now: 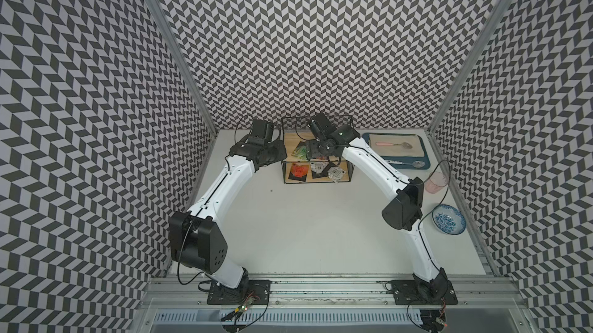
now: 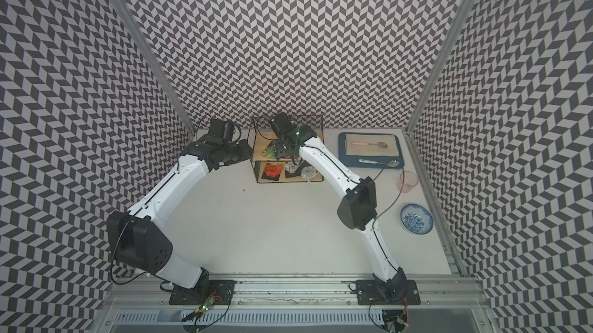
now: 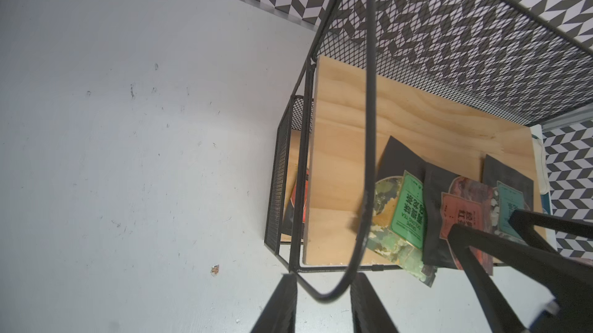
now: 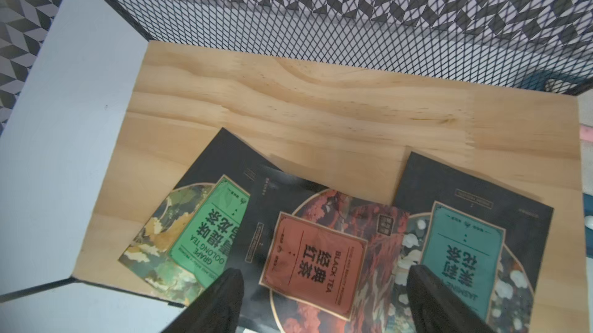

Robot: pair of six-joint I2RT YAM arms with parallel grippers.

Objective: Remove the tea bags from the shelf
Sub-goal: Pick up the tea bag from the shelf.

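Black-edged tea bags (image 4: 314, 264) with green, red, teal labels overlap.

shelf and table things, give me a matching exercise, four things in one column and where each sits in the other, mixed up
Things
1. grape oolong bag
2. black tea bag
3. pink-handled spoon
4. blue patterned bowl

Places
A. on the bare table, near the pink cup
B. on the shelf's top board, partly under a neighbouring bag
C. on the beige cloth in the blue tray
D. on the top board, lined up between the fingers of the open right tool

Pairs: 1-B, 2-D, 3-C, 4-A
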